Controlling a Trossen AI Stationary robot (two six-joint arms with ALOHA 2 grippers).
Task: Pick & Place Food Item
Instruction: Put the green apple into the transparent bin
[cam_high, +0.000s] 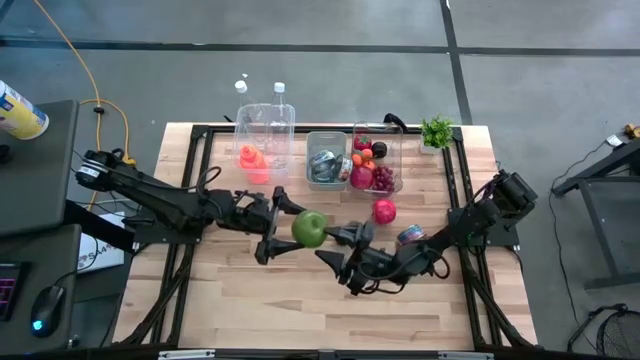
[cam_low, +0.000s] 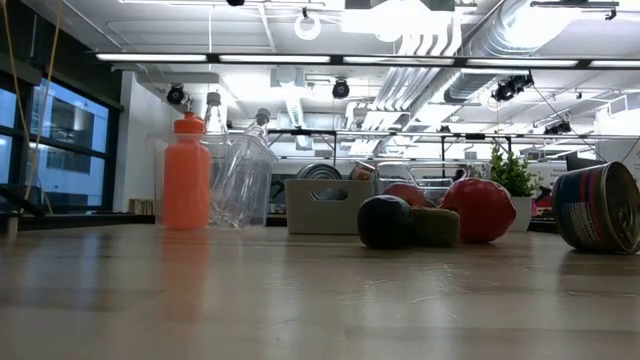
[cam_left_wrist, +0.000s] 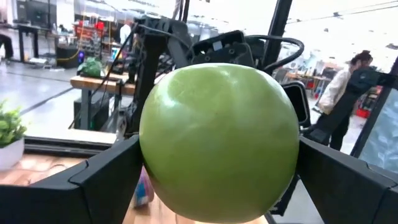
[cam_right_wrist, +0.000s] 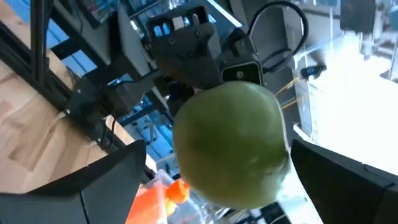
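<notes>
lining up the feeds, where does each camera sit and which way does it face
High: above the table, straight down; both arms meet at the round green apple.
Low: table height, level across; no arm shows.
Left wrist: past its own jaws on the apple.
Right wrist: past its jaws flanking the apple.
Both wrist views share the apple.

Both arms reach toward mid-table, left pincer (cam_high: 283, 226) and right pincer (cam_high: 338, 252) spread wide, tips facing.
</notes>
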